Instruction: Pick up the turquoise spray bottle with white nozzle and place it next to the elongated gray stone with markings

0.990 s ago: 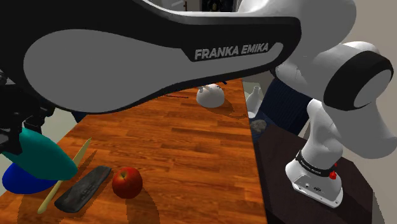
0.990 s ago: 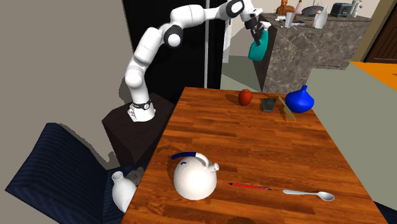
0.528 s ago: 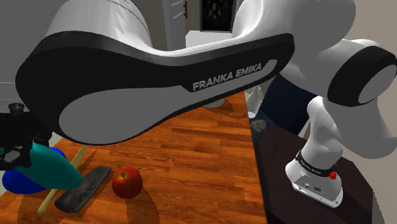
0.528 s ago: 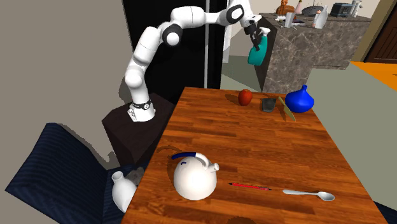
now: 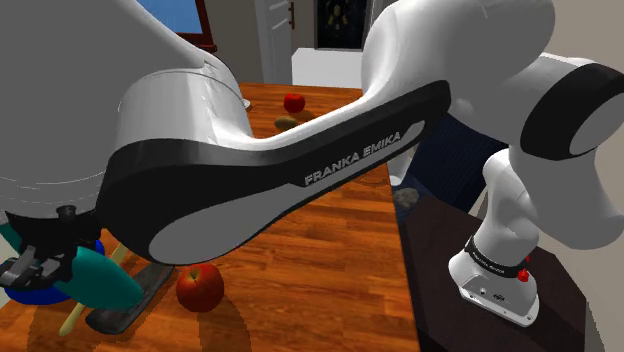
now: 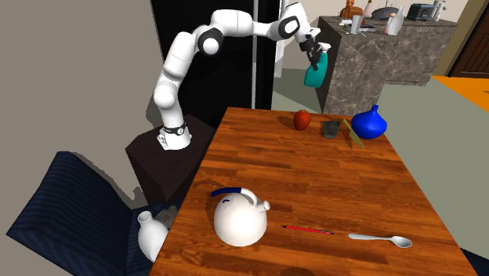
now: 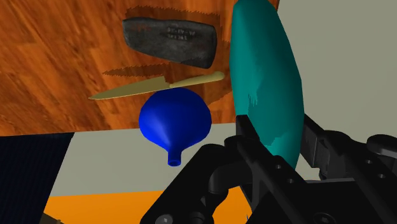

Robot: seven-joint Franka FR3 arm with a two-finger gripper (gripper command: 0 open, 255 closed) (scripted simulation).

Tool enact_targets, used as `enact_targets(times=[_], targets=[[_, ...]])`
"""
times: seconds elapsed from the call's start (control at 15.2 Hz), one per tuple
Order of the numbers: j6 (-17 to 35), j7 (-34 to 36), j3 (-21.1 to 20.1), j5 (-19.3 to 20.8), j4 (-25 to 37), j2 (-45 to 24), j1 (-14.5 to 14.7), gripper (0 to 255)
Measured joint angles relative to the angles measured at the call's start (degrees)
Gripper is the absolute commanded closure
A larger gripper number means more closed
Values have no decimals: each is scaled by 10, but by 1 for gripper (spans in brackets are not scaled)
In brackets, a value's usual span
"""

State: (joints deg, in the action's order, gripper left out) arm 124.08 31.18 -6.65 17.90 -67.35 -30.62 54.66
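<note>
My gripper (image 6: 316, 49) is shut on the turquoise spray bottle (image 6: 314, 74), which hangs in the air above the table's end near the arm. In the wrist view the black fingers (image 7: 245, 137) clasp the bottle (image 7: 264, 76) by its upper part. The elongated dark grey stone (image 7: 170, 41) with markings lies flat on the wooden table (image 6: 313, 180). In the shoulder view the bottle (image 5: 100, 280) hovers just left of the stone (image 5: 130, 300).
A red apple (image 6: 302, 119), a blue vase (image 6: 370, 123) and a yellow knife (image 6: 356, 137) lie close around the stone (image 6: 331, 128). A white teapot (image 6: 237, 216), a red pen (image 6: 308, 229) and a spoon (image 6: 382, 239) sit at the table's other end.
The arm has come down, carrying the bottle lower toward the table end with the stone. The objects on the table have not moved.
</note>
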Motion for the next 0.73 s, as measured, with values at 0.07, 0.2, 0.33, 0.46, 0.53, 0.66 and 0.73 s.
enact_targets(times=[0.07,0.2,0.33,0.46,0.53,0.66,0.73], targets=[[6,2,0,1,-6,0,0,255],[22,8,1,4,-26,2,0,255],[36,11,2,6,-39,2,-1,255],[51,16,3,8,-55,2,-1,255],[59,18,4,10,-63,2,-1,255],[76,23,5,12,-81,3,-2,255],[81,25,6,14,-84,0,-1,255]])
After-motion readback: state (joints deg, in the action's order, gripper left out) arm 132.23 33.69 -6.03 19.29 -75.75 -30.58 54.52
